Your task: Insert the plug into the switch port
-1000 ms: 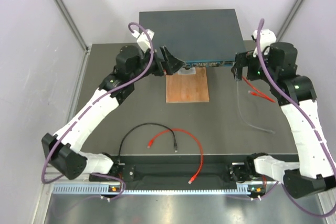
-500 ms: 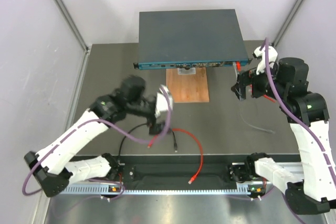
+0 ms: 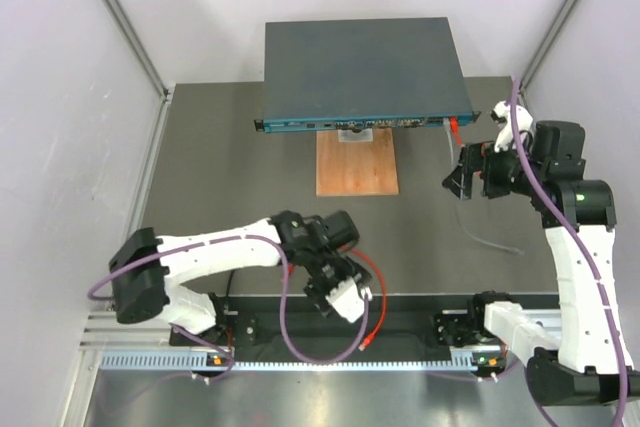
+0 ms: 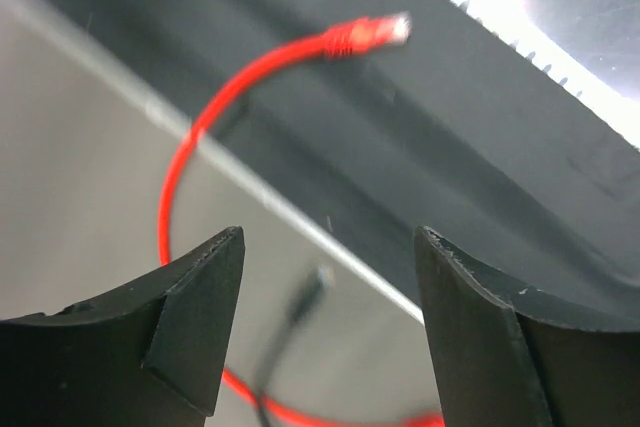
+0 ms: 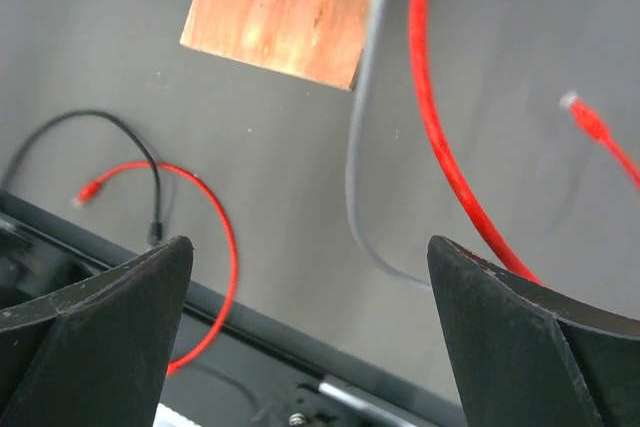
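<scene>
The switch (image 3: 360, 62) lies at the back, its teal port face (image 3: 330, 124) toward me. My left gripper (image 3: 338, 282) hangs open and empty over the loose cables at the near edge. In the left wrist view its jaws (image 4: 330, 237) frame a black cable plug (image 4: 305, 297), with a red cable's plug (image 4: 375, 32) farther off over the rail. My right gripper (image 3: 460, 182) is open and empty in front of the switch's right end. In its wrist view (image 5: 310, 242) I see a second red cable (image 5: 440, 147) with a loose plug (image 5: 585, 117).
A brown wooden board (image 3: 357, 162) lies in front of the switch's middle. A grey cable (image 3: 480, 232) trails on the table at the right. The red cable loop (image 3: 378, 282) and black cable (image 3: 232, 282) lie near the front rail (image 3: 420, 332).
My left arm has swung from the switch's front face back to the near edge, over the loose cables. My right gripper has drawn back a little from the switch.
</scene>
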